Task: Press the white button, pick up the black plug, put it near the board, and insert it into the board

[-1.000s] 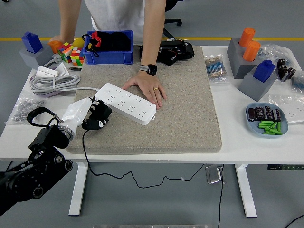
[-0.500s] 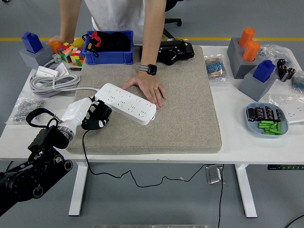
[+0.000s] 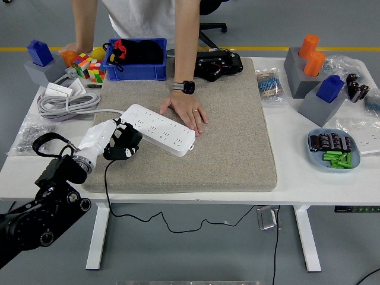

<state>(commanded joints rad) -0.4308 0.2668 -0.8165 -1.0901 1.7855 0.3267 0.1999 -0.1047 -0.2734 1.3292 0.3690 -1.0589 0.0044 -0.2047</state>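
A white power strip (image 3: 159, 128) lies slantwise on the grey felt mat (image 3: 225, 142), its grey cable running off to the left. My left hand (image 3: 113, 142), white-shelled with black fingers, is shut on the black plug (image 3: 123, 147) just in front of the strip's left end, a little above the mat. The plug's black cord (image 3: 108, 184) hangs over the table's front edge. A person at the far side presses one hand (image 3: 189, 114) flat on the strip's far edge, holding it down. My right arm is out of sight.
A blue bin (image 3: 135, 59), a colour cube (image 3: 89, 66) and a coiled grey cable (image 3: 62, 102) sit at the back left. Grey blocks with orange and blue caps (image 3: 312, 74) and a dish of small parts (image 3: 333, 149) stand at the right.
My left hand with the plug has edged slightly up and right toward the strip's left end. The person's hand stays on the strip.
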